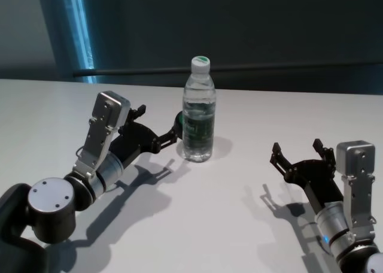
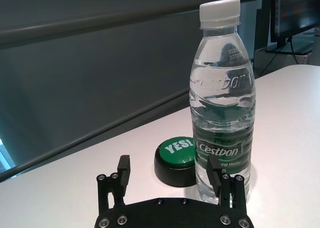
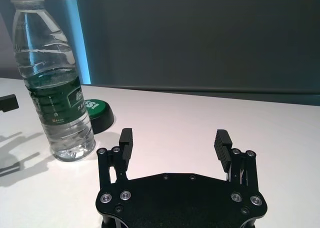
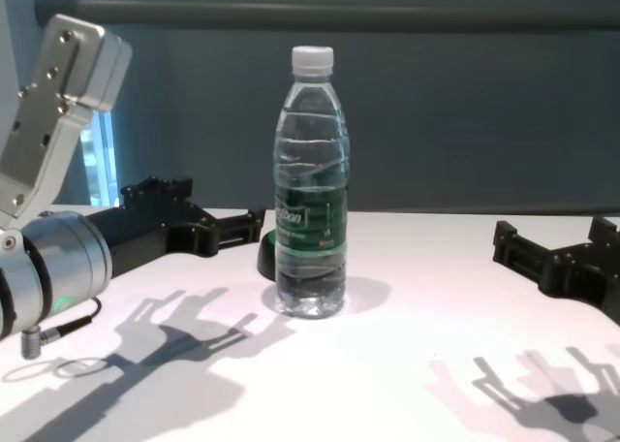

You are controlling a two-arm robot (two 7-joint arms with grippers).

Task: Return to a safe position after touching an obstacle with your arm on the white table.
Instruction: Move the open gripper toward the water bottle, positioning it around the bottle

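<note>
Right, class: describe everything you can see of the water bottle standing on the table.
The water bottle is tall, clear ribbed plastic with a white screw cap and a dark green label band reading "Cestbon". It is nearly full of water, capped, and stands upright on the white table. A black-based green button sits just behind it. The open left gripper is right beside it; whether a finger touches the bottle cannot be told. The right gripper is open, well apart.
</note>
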